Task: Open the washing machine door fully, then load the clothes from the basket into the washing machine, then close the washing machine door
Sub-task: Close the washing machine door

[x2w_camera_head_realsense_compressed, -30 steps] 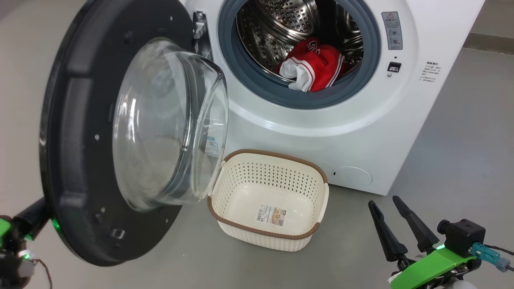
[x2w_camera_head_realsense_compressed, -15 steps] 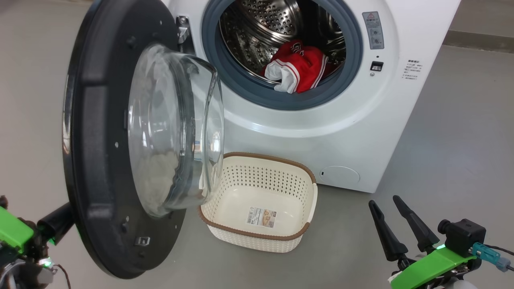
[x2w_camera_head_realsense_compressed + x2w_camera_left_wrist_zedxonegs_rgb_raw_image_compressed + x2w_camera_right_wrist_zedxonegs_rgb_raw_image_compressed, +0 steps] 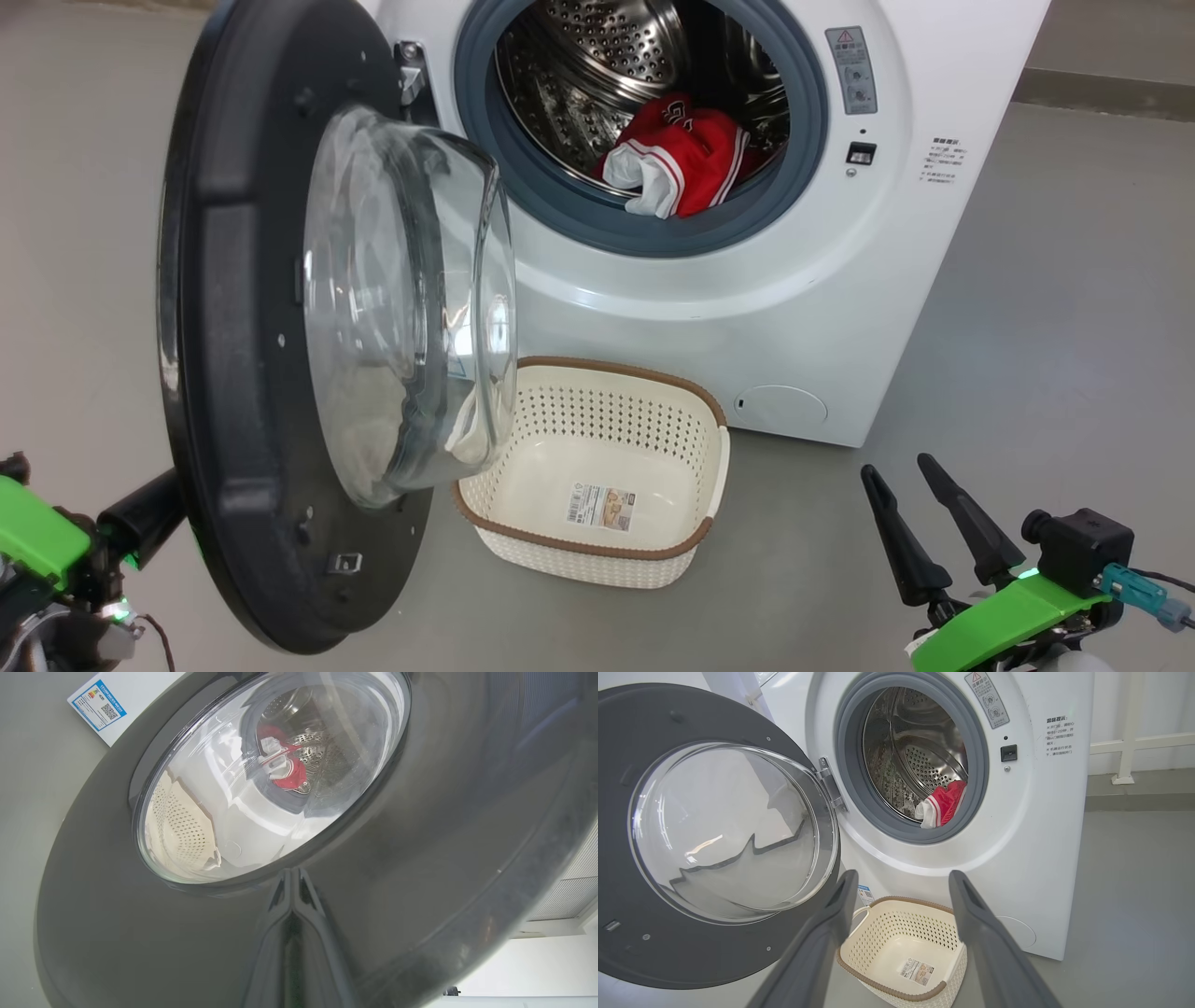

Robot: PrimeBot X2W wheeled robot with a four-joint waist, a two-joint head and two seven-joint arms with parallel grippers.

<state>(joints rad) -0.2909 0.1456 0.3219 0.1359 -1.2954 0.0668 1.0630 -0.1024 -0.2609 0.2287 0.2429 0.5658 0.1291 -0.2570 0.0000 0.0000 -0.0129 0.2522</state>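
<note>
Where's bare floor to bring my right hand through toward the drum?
Bare floor runs right of the basket and washing machine, ahead of the open right hand. Left is crowded: the door bulges close by the basket's left end.

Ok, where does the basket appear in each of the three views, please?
Head view: basket lower centre, before the washing machine.
Left wrist view: basket left of centre, through the door glass.
Right wrist view: basket bottom centre, seen between the right end effector fingers.
Shared landmark: red clothes in the drum.
</note>
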